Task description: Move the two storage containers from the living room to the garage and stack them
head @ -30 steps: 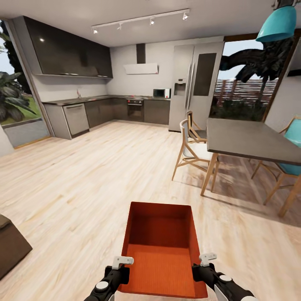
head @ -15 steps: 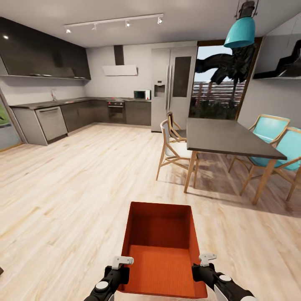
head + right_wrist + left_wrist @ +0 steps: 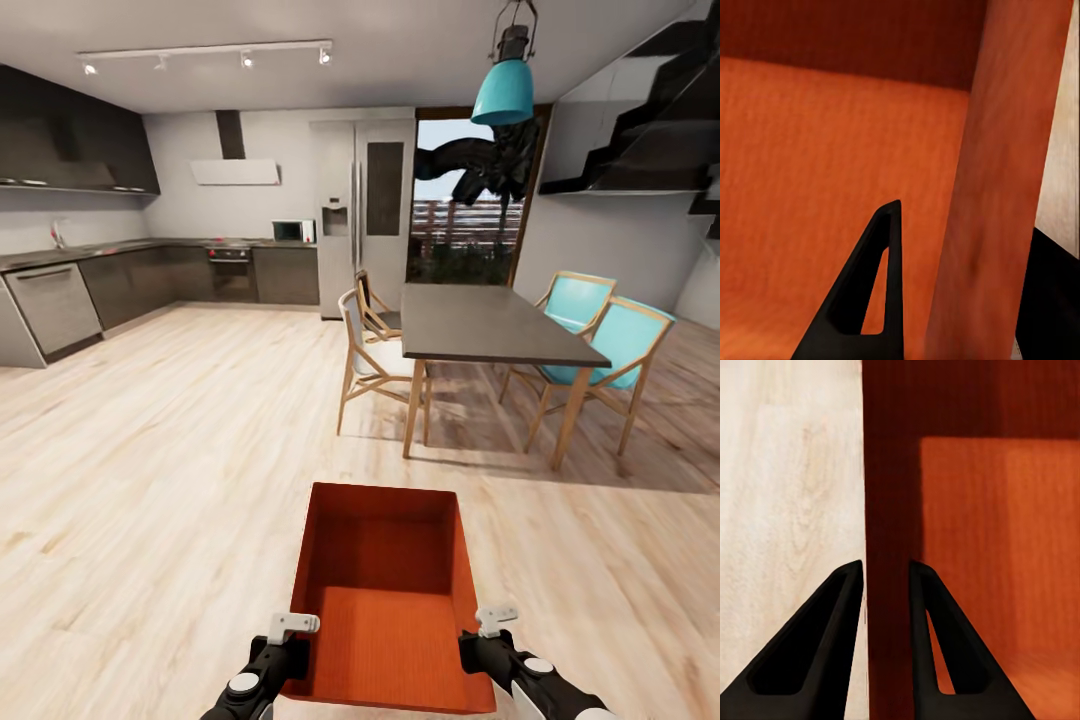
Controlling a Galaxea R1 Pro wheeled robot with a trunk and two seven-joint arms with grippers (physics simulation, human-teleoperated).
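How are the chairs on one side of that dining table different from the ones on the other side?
The two chairs right of the dining table have teal seats and backs; the nearer teal chair shows this clearly. On the kitchen side, the nearer pale chair has a whitish seat, and the one behind it has a dark grey seat and back. The teal chairs' backs are solid panels; the pale chair's back is slimmer. All share light wooden legs and face the table.
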